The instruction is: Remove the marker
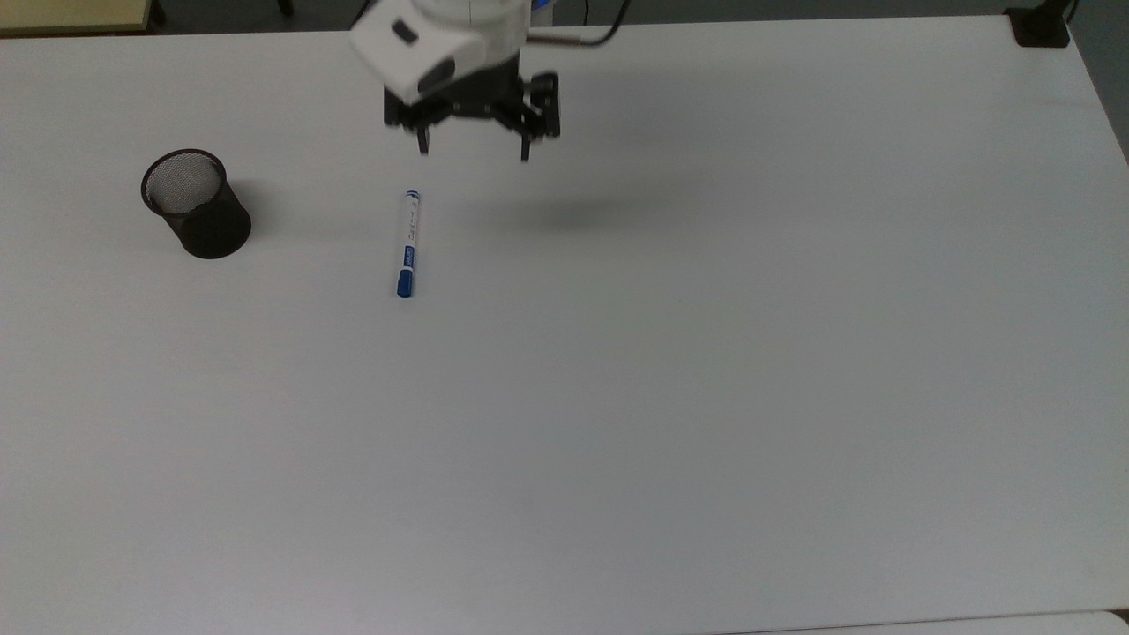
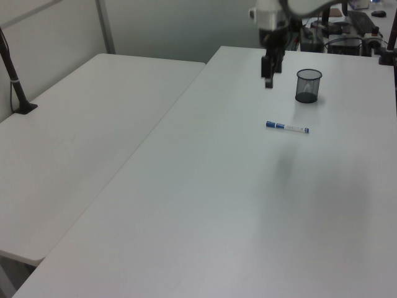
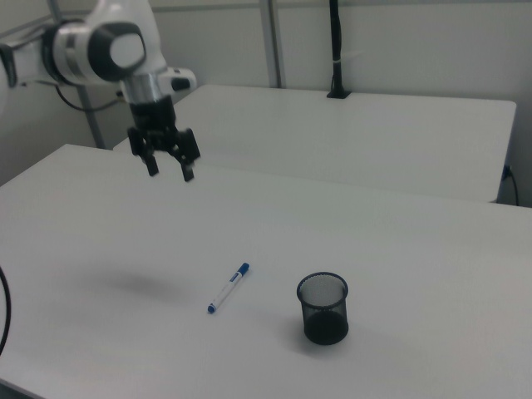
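Observation:
The marker lies flat on the white table, white barrel with a blue cap, to the right of the black mesh cup in the top view. It also shows as the marker in the left view and the marker in the right view. My gripper hangs high above the table, open and empty, well away from the marker. The same gripper shows its two fingers spread apart, and the gripper appears edge-on in the left view.
The mesh cup stands upright with nothing in it; the cup sits near the table's far end in the left view. A second white table adjoins on the left view's left. A black post stands on the far table.

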Action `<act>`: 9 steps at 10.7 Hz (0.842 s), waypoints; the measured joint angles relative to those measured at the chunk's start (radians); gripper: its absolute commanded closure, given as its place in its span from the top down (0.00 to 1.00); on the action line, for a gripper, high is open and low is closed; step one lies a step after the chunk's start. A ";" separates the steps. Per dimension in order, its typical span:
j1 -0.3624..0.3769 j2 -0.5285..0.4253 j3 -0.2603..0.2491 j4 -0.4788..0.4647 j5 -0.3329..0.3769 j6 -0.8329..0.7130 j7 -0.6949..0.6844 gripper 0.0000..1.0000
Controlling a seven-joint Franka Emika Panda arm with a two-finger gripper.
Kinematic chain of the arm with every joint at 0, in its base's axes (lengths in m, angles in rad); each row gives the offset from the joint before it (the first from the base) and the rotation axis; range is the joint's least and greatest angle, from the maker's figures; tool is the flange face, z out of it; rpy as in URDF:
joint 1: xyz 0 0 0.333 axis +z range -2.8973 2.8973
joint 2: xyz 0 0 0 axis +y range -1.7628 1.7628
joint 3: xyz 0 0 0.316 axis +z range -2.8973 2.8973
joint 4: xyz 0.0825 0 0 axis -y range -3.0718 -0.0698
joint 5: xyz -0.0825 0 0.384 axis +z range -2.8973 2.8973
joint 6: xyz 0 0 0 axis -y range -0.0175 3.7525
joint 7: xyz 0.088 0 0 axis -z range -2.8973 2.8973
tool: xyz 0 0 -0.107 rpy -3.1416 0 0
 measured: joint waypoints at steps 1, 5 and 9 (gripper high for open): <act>0.004 -0.036 0.000 0.014 0.000 -0.042 0.001 1.00; 0.009 -0.142 -0.006 0.014 0.000 -0.081 0.024 1.00; -0.006 -0.158 -0.013 0.006 0.000 -0.108 0.024 1.00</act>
